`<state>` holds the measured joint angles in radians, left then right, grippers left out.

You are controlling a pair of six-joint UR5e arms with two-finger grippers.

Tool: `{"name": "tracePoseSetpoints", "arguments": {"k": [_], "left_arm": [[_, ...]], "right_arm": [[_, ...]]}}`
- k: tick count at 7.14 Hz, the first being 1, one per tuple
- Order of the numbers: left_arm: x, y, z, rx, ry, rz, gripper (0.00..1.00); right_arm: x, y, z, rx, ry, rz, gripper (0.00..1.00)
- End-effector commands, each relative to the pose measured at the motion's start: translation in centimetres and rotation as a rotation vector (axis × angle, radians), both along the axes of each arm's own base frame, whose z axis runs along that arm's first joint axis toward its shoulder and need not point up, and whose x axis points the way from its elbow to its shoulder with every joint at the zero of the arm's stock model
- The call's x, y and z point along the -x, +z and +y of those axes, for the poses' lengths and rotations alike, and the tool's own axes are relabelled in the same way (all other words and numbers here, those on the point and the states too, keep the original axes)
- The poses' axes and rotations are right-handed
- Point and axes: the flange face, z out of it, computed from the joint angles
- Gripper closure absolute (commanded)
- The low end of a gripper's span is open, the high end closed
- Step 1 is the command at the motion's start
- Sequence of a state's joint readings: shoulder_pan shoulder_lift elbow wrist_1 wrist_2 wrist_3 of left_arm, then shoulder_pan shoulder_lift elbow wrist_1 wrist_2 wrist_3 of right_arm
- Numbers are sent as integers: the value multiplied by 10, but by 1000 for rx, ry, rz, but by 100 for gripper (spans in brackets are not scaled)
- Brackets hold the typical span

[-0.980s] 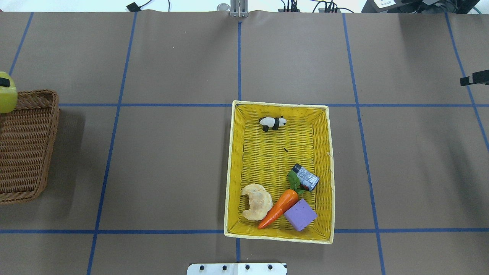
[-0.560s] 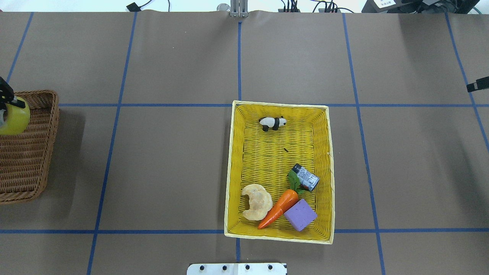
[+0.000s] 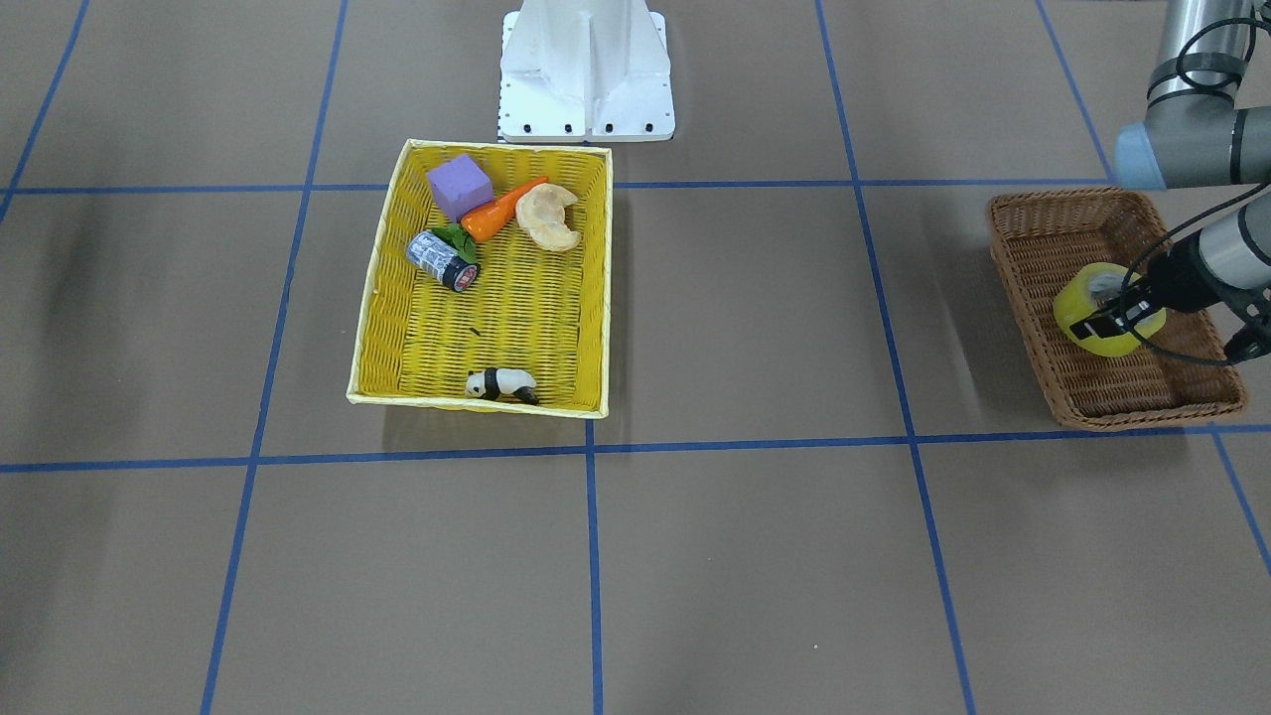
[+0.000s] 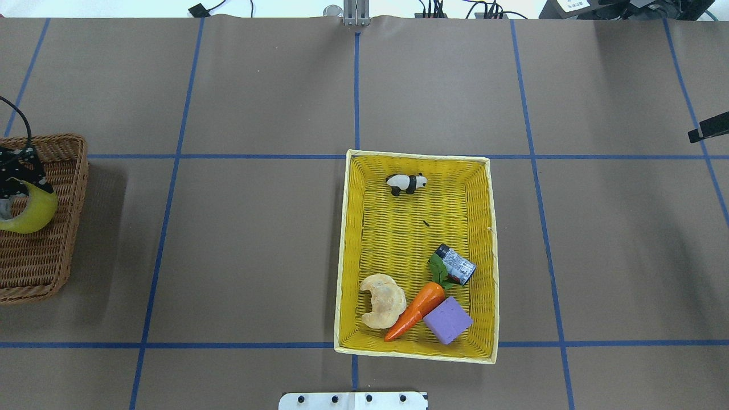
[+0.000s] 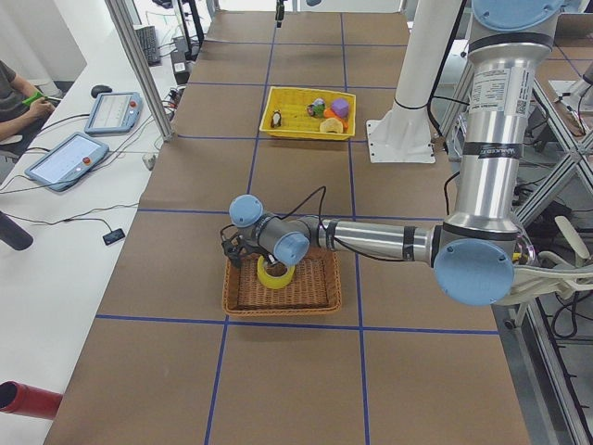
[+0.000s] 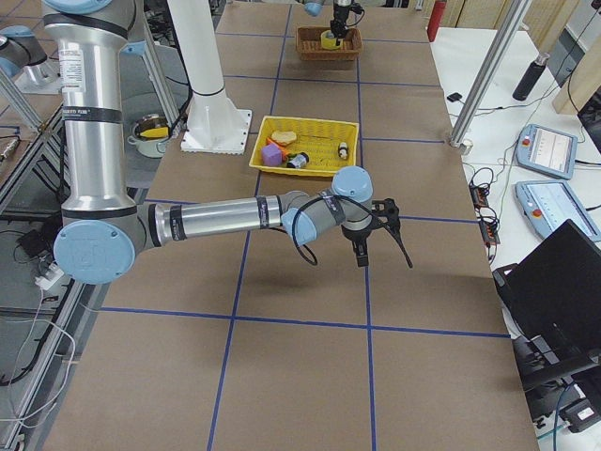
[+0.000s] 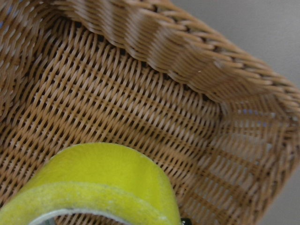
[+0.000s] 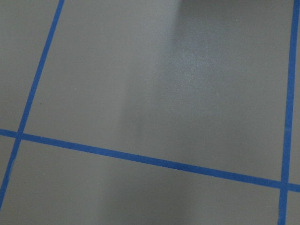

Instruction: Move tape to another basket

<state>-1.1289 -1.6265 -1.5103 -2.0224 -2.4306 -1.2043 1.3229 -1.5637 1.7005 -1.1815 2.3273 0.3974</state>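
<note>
Logging the left gripper [image 3: 1114, 320] first: it was clenched on the tape [image 3: 1080, 306], and its dark fingers lay across the ring's wall. The roll hung tilted from them, with its pale core open toward the robot's base.

Change over the last second, overhead view: the roll had started at the far rim of the basket [image 3: 1070, 197], half cut off by the table's left edge. It then came inward and toward the robot's edge, and it now sat over the middle of the weave. The left wrist view agreed, showing only wicker floor and sloping wall beyond the yellow curve.

My judgement was that the carry was all but finished. The tape was inside the basket's rim, and what remained was the release and the withdrawal. I could not tell whether the roll's lower edge already touched the weave or hung just above it. Because of the tilt, I expected it might roll a little on letting go.

The basket stood at the left edge of the table [image 4: 256, 256]. The yellow basket [image 4: 348, 250] lay well apart, mid-table toward the robot's edge.

The right gripper [image 4: 709, 126] showed only as a dark sliver at the right edge. I could not tell whether its jaws were parted or closed.
</note>
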Motion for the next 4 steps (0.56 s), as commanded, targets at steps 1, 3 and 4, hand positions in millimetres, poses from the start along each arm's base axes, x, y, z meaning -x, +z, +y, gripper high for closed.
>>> {"name": "tracePoseSetpoints", "arguments": {"k": [1,3,4], "left_arm": [[-10,17,5,-4,21,-54,100],[-6,27,13,-15,49,-52,100],[-6,28,14,-27,62,-48,60]], "right_arm": [[8,0,0,49,-14,17,0],[12,1,1,54,-20,22,0],[12,-1,1,51,-20,21,0]]}}
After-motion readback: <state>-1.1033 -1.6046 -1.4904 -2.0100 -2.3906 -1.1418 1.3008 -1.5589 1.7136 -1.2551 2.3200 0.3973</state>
